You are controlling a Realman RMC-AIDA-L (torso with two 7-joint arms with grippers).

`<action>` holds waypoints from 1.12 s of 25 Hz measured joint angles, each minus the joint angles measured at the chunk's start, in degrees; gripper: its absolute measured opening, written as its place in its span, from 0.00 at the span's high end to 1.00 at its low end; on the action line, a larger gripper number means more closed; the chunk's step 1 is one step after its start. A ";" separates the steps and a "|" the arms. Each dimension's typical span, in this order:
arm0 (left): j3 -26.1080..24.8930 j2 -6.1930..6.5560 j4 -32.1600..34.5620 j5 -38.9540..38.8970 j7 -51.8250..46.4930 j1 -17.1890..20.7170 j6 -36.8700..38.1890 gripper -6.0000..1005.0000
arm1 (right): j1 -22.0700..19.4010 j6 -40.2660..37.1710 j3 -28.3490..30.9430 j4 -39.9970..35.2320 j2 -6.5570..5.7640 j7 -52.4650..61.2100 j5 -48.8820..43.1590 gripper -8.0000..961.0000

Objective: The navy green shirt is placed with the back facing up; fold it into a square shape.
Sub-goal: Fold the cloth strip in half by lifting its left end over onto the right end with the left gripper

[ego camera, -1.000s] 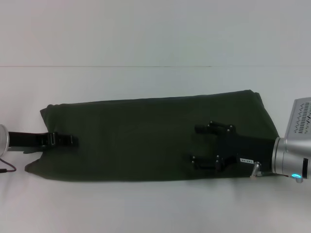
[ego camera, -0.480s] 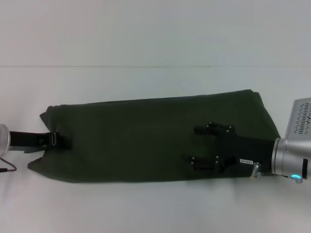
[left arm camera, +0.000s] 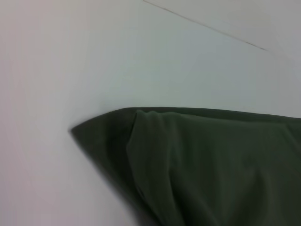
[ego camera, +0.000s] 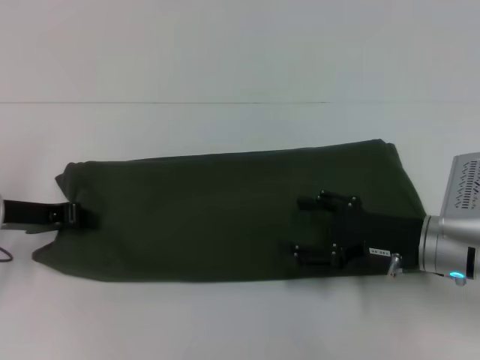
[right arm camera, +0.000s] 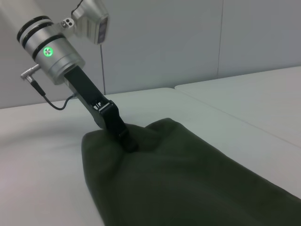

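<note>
**Folded green shirt lies long on the bench, one tool at each end**

The navy green shirt (ego camera: 225,214) lies flat on the white bench (ego camera: 225,315) as a long, narrow band that runs from the robot's left side to its right side. Its upper face is plain, and no lettering shows on the cloth in any view.

The left tool (ego camera: 75,216) is at the left end of the shirt, low on the cloth. In the right wrist view its fingers (right arm camera: 128,141) are pressed together on a small raised fold at that end, so it is closed and gripping the shirt.

The right tool (ego camera: 319,229) hovers above the right part of the shirt, with its two black fingers (ego camera: 330,201) spread wide apart and held in the air above the cloth; it holds nothing. A small white label is on the black body of this tool, but the writing there is too small to read.
</note>
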 joint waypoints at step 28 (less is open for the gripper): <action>-10.64 6.18 6.82 8.99 -5.25 -2.44 18.70 0.90 | -0.41 -0.13 0.00 -0.01 0.00 0.00 -0.05 0.06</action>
